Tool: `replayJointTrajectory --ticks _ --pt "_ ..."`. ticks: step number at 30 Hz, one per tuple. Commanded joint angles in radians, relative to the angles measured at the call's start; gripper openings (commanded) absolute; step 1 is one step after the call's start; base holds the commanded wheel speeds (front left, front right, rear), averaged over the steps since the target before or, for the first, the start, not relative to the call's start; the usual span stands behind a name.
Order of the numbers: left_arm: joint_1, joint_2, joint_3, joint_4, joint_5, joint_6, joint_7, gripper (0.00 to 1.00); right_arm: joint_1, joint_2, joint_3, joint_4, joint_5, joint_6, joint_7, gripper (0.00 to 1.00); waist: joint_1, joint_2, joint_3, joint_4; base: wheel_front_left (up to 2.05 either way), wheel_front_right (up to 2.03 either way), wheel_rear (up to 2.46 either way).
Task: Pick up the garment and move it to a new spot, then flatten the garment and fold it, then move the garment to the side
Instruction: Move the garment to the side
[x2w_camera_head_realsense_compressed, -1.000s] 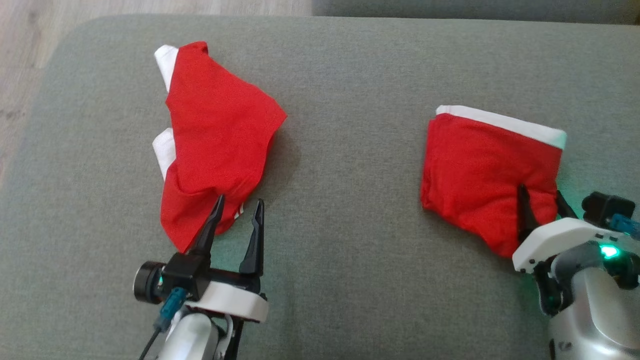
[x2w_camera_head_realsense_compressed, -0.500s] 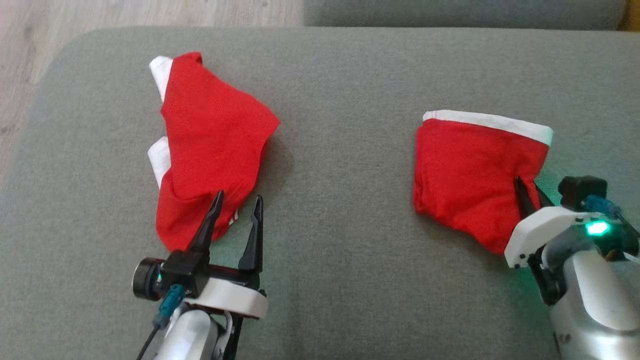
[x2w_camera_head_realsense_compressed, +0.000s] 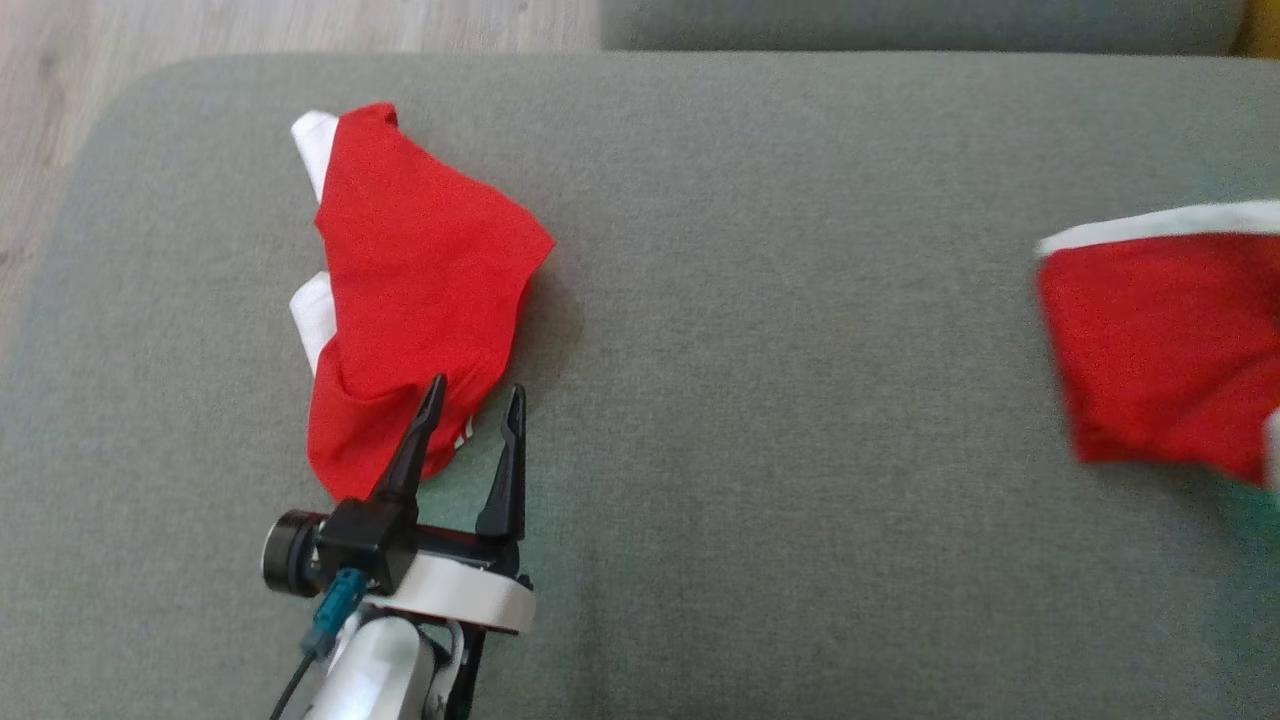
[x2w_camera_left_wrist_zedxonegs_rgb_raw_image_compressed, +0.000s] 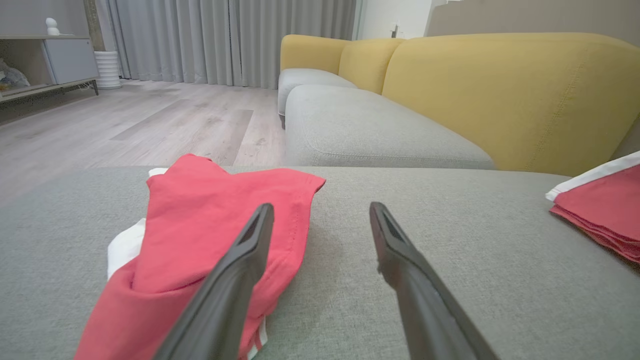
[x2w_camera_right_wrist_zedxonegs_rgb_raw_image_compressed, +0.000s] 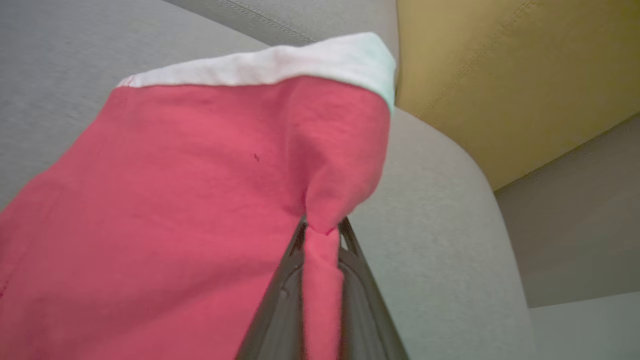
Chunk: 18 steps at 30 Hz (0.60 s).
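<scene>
- folded garment (x2w_camera_head_realsense_compressed: 1160, 350): red with a white band (x2w_camera_head_realsense_compressed: 1150, 228), being moved to the far right of the grey cushion (x2w_camera_head_realsense_compressed: 780, 400) and cut off by the head view's edge. The left wrist view shows stacked layers at its edge, so the folding looks done. My read is that this is the move-to-the-side leg.
- It's blurred in the head view, so I can't tell whether it's lifted clear of the cushion or dragging on it.
- The grip is a pinch on one narrow ridge of cloth, and the rest of the piece hangs off that single point. That's fine for a short shift, but the layers could slip apart.
- right tool (x2w_camera_right_wrist_zedxonegs_rgb_raw_image_compressed: 322, 229): nearly closed, with both fingers clamped on that red ridge and nothing else in the grip.
- left tool (x2w_camera_head_realsense_compressed: 477, 387): wide open and holding nothing, parked low over the cushion, probably staged for the next piece.
- crumpled garment (x2w_camera_head_realsense_compressed: 420, 280): a second red piece, well apart on the cushion's left. One left-tool finger overlaps its near end and the other is over bare cushion. I can't tell if it touches.
- yellow sofa (x2w_camera_left_wrist_zedxonegs_rgb_raw_image_compressed: 500, 90): sits behind the cushion, clear of the action.
</scene>
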Motion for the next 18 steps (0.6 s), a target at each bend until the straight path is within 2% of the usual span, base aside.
replayJointTrajectory --ticks 1,3,9,18 --pt "-0.033 0.001 0.03 -0.036 0.012 0.001 -0.009 1.0 -0.042 -0.065 -0.006 -0.007 -0.003 -0.001 -0.018 0.0 0.0 0.0 0.025 0.015 0.0 0.0 0.0" --pt "-0.04 0.001 0.029 -0.04 0.014 0.0 -0.009 1.0 -0.048 -0.109 -0.023 0.031 -0.025 -0.001 -0.028 0.0 0.0 0.0 0.046 0.026 0.0 0.0 0.0" --pt "-0.058 0.001 0.032 -0.05 0.018 -0.001 -0.009 1.0 -0.072 -0.18 -0.082 0.115 -0.077 -0.001 -0.05 0.0 0.0 0.0 0.094 0.044 0.0 0.0 0.0" --pt "-0.087 0.001 0.023 -0.054 0.015 0.003 -0.009 1.0 -0.127 -0.167 -0.165 0.186 -0.141 -0.001 -0.072 0.0 0.0 0.0 0.132 0.047 0.0 0.0 0.0"
